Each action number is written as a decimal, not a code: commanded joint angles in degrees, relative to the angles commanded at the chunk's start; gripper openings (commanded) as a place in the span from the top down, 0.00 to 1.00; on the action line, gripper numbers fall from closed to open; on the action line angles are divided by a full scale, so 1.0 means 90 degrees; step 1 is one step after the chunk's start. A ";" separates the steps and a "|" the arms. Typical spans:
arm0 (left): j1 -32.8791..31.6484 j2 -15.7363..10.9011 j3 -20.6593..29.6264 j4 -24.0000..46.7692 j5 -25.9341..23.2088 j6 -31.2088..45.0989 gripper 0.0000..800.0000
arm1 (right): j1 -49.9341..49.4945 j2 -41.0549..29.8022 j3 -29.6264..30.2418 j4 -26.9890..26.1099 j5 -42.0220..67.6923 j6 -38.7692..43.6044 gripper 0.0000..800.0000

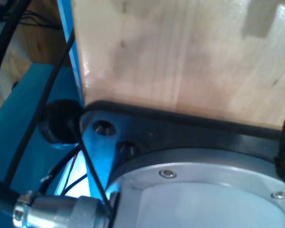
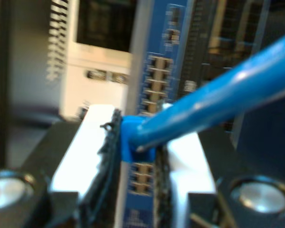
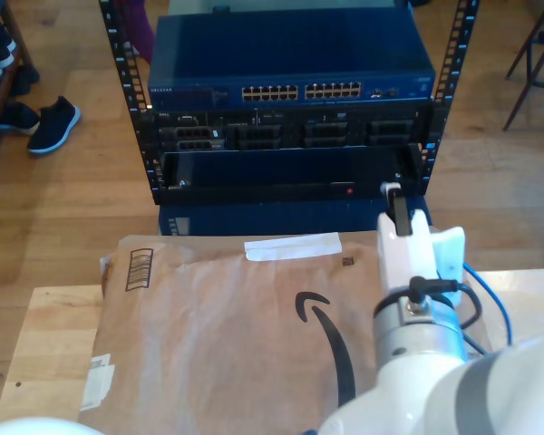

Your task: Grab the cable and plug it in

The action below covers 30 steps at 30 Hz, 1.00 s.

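Our second gripper (image 2: 137, 156) has its fingers (image 2: 92, 142) clenched on the blue plug of the cable (image 2: 218, 102), held just before a column of ports on the blue switch (image 2: 159, 76). In the exterior view that arm reaches toward the rack (image 3: 290, 118). Our first gripper's fingers: we cannot tell.

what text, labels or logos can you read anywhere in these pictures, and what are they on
No word or number reads clearly.
Black curved smile-arrow logo, no letters: on the brown paper mailer.
Barcode label, digits too small: on that mailer's corner at the exterior view's left.
White tape strip: blank.
Small white lettering on the blue rack-mounted network switch, near its port row: too blurred.
Markings on the port strip in the second wrist view: unreadable.
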 joint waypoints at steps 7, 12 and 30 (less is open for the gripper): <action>0.0000 0.0000 0.0000 0.0000 0.0000 0.0000 0.00 | -0.0234 0.0234 -0.0049 -0.0049 -0.0010 0.0547 1.00; 0.0000 0.0000 0.0000 0.0000 0.0000 0.0000 0.00 | -0.0518 0.0234 -0.0147 -0.0567 -0.0078 0.0996 1.00; 0.0010 0.0000 0.0000 0.0000 0.0000 0.0000 0.00 | -0.1758 0.1436 -0.1455 -0.1934 0.0039 0.1612 1.00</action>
